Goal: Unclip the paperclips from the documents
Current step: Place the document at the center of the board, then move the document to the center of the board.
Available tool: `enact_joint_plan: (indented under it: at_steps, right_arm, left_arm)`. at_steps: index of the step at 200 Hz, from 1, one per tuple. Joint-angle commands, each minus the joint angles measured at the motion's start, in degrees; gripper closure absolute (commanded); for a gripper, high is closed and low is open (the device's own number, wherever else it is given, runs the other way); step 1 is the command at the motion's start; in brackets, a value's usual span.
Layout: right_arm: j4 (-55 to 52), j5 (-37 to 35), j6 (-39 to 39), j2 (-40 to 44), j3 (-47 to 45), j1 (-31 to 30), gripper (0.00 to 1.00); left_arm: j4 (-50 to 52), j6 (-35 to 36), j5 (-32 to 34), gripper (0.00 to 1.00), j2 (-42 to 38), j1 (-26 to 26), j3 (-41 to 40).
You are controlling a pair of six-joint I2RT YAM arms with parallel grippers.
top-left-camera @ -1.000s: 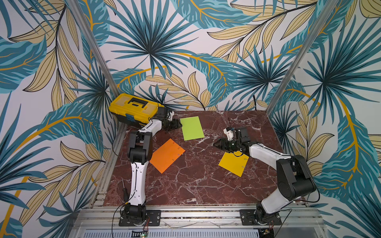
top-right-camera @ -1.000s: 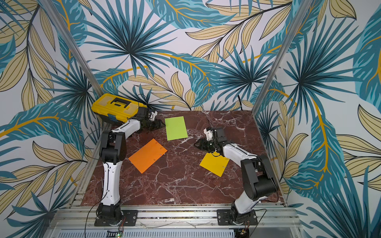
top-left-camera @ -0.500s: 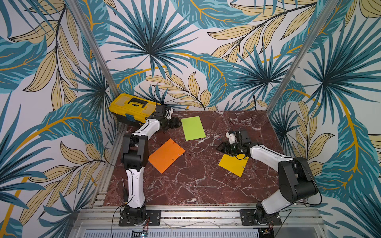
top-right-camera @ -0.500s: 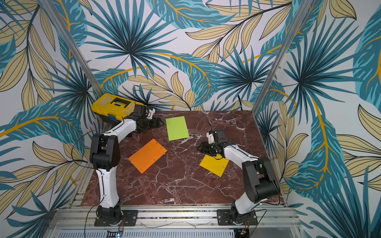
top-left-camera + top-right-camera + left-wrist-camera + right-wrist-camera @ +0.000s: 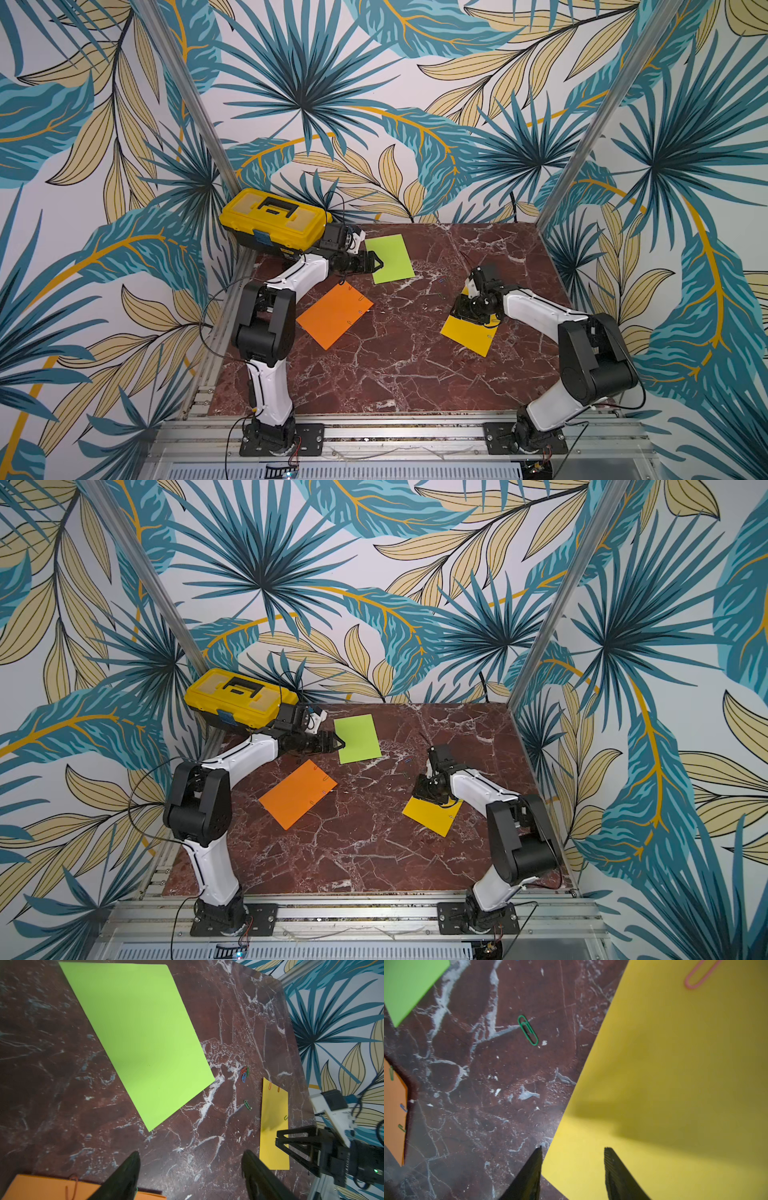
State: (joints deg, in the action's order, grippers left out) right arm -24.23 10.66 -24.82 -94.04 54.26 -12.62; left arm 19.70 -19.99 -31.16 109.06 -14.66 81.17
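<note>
Your left gripper (image 5: 376, 262) stands wide open just beside the left edge of the lime green paper sheet (image 5: 390, 257). In its wrist view the dark red marble tabletop (image 5: 395, 374) and a corner of the orange sheet show between the black fingers (image 5: 128, 1169). The yellow plastic toolbox (image 5: 274, 218) sits close behind that arm in the back left corner, so you have little room there. The orange paper sheet (image 5: 332, 316) lies just on the near side of that gripper, with coloured wire paperclips (image 5: 401, 1128) along its right edge.

Your right gripper (image 5: 573, 1149) is partly open and grips nothing. One finger hangs over marble and the other over the golden yellow paper sheet (image 5: 675, 1084), straddling its edge at the near left corner. Reddish clips (image 5: 270, 1085) sit on that sheet's short edge away from the gripper. A loose green paperclip (image 5: 528, 1030) lies on the marble between the yellow and green sheets, and red, green and blue paperclips (image 5: 244, 1074) lie together a little beyond it.

The widest bare marble runs between the orange and yellow sheets down to the front rail (image 5: 395, 428).

Since a second ago, your left gripper has swung away from the toolbox and along the green sheet's edge. Your right gripper has come down onto the yellow corner. All three sheets lie where they were.
</note>
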Motion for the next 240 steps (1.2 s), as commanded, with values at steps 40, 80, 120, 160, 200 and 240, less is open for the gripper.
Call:
enact_joint_plan:
  at_steps: [40,80,120,160,200,240]
  right_arm:
    - [-4.82,-0.37,-0.75,-3.37,0.32,-1.69,0.5]
    - [-6.78,-0.1,-3.35,-3.96,-1.67,-5.84,0.5]
    - [-8.86,-1.48,-6.31,-1.89,-4.05,-9.92,0.5]
    - [-9.85,-1.27,-8.55,1.03,-6.16,-14.15,0.51]
    - [-12.05,-1.08,-9.46,2.72,-6.32,-18.22,0.51]
    - [-19.09,-12.71,-7.88,12.13,-2.94,-17.68,0.47]
  left_arm:
    - [-3.44,-0.74,-2.01,0.22,-8.07,-1.03,-7.34]
    - [-3.45,-1.02,-2.33,0.22,-10.93,-1.2,-9.74]
    - [-3.44,-0.79,-2.13,0.22,-12.63,-1.24,-11.35]
    - [-3.44,-0.56,-2.45,0.22,-13.54,-1.19,-11.85]
    - [-3.44,-0.42,-2.95,0.22,-13.5,-1.28,-12.68]
    - [-3.44,-0.05,-3.78,0.22,-14.17,-1.51,-14.64]
